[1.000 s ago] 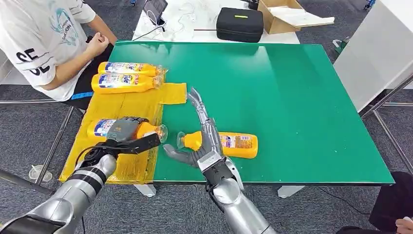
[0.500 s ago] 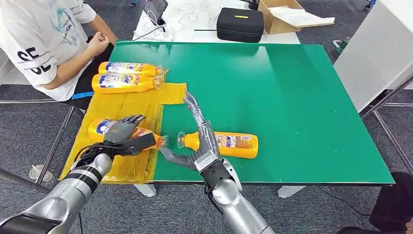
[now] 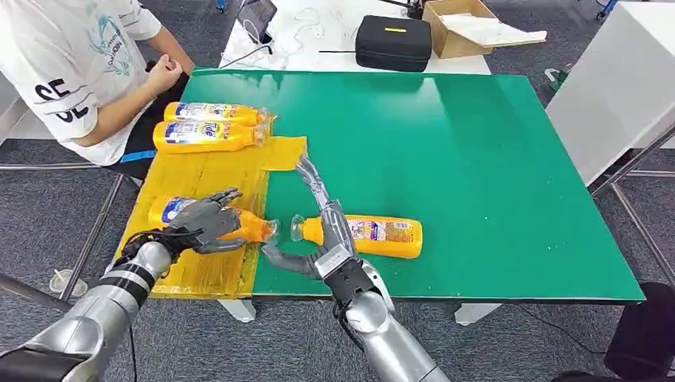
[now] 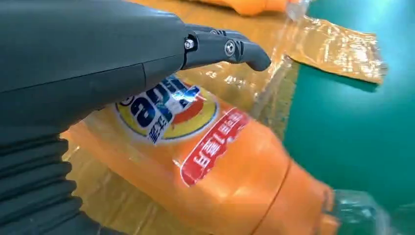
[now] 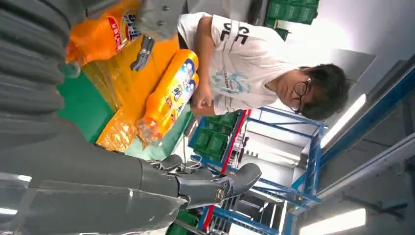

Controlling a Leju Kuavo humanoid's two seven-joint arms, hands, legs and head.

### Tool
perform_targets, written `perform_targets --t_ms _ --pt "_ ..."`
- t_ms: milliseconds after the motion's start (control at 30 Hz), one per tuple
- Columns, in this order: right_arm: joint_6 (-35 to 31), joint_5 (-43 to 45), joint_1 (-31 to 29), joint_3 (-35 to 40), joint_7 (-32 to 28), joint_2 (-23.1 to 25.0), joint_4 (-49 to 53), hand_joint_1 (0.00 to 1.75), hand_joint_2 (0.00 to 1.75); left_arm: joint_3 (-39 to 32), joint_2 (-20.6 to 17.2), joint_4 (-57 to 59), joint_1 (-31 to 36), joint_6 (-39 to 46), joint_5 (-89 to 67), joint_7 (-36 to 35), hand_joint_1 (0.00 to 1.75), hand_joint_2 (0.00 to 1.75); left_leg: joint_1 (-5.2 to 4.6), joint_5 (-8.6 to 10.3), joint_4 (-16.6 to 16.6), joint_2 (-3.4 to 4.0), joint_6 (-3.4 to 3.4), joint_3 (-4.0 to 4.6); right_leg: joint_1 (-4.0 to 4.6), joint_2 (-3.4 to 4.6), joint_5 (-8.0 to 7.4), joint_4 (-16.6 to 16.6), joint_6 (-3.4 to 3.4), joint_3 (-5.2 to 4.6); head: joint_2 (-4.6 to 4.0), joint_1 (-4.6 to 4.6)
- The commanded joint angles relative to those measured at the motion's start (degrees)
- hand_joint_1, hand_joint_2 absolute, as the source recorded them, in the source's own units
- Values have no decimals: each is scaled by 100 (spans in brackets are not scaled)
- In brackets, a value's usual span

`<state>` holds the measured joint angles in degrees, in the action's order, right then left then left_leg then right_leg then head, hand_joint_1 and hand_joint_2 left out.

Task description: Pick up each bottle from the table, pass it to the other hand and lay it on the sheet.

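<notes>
Bottle A: orange plastic detergent bottle, lying flat on the yellow sheet, neck over the sheet's edge toward the green desk. Left hand rests over its body, fingers spread across the label, not visibly closed round it; the left wrist view gives the same reading, with a finger arched above the label. Judged released or about to be.

Bottle B: same type, on its side on bare desk, neck pointing at A's neck, the two nearly touching. Right hand is held open on edge above its neck end, tilted upward, fingers straight and pointing away from the robot, thumb out toward the sheet. Holds nothing.

Two more bottles lie side by side at the sheet's far end, close to a seated person.

Handling, as judgement: full and fairly heavy; smooth, glossy label likely slippery; walls stiff enough to squeeze. On its side it may roll. Best hold is round the mid-body on the label, since the neck is narrow and its clear cap looks slick.
</notes>
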<state>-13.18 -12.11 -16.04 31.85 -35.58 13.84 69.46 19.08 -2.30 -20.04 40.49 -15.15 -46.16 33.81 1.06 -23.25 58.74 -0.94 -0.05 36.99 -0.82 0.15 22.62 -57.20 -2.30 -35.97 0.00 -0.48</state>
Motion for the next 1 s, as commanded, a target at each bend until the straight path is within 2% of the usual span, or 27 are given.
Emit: perform_targets --t_ms 33,67,100,133,167,200,233,267,333,433,667,1000 --pt "-242 -210 -421 -96 254 -202 -716 0 175 -483 -227 166 -109 -584 603 380 0 0 1 -7 -10 33 6 -29 4 22 -3 12 10 21 0 0" --pt "-264 -270 -473 -119 320 -254 -775 0 175 -543 -194 130 -157 -525 678 407 0 0 -1 -4 -7 25 4 -21 1 18 -3 8 6 14 0 0" --pt "-462 -752 -668 -37 737 -370 -1075 0 175 -748 -114 -10 -291 -342 920 572 0 0 -2 -3 -7 21 5 -19 0 15 -3 8 5 13 0 0" --pt "-497 -868 -736 -37 791 -416 -1168 0 175 -805 -69 -59 -352 -242 988 615 0 0 -3 -5 -14 32 8 -33 1 22 -5 17 7 25 0 0" --pt "-547 -1409 -940 57 1466 -535 -1503 0 175 -1357 147 -376 -584 138 1569 619 0 0 -3 -3 -8 21 5 -21 0 15 -4 9 4 15 0 -2" --pt "-480 -1529 -1005 40 1550 -585 -1601 0 175 -1414 237 -540 -695 277 1673 619 0 0 -2 -5 -12 34 8 -32 2 25 -7 16 7 22 0 0" --pt "-448 -2003 -1145 112 2131 -686 -1819 0 175 -2036 503 -1005 -930 726 2365 619 0 0 -4 -4 -18 35 12 -40 0 21 -9 23 8 31 0 -2" --pt "-281 -2299 -1250 161 2480 -817 -1943 0 175 -2227 697 -1511 -1173 1300 2583 619 0 175 -4 -2 -15 22 12 -33 0 8 -7 21 5 26 2 0" --pt "-102 -2766 -1300 117 2972 -991 -2030 0 175 -2655 983 -2404 -1516 2262 3004 619 0 175 -6 0 -12 5 12 -25 -2 -9 -3 18 2 22 0 -2" --pt "207 -3352 -1379 106 3580 -1334 -2047 0 175 -2857 1094 -3427 -1982 3051 3319 619 0 175 -3 -3 0 -4 11 -11 0 -17 2 11 1 10 0 0" --pt "743 -3374 -1297 -93 3679 -1653 -2057 0 175 -2917 1028 -3467 -2081 3368 3523 619 0 175 -5 -8 2 5 7 2 -3 -5 4 5 6 -3 0 0" --pt "1075 -3204 -1279 -2 3499 -1551 -2523 0 175 -2582 964 -3114 -1898 3486 3461 619 0 175 0 -5 1 9 4 14 3 0 -1 4 3 -18 0 -2"
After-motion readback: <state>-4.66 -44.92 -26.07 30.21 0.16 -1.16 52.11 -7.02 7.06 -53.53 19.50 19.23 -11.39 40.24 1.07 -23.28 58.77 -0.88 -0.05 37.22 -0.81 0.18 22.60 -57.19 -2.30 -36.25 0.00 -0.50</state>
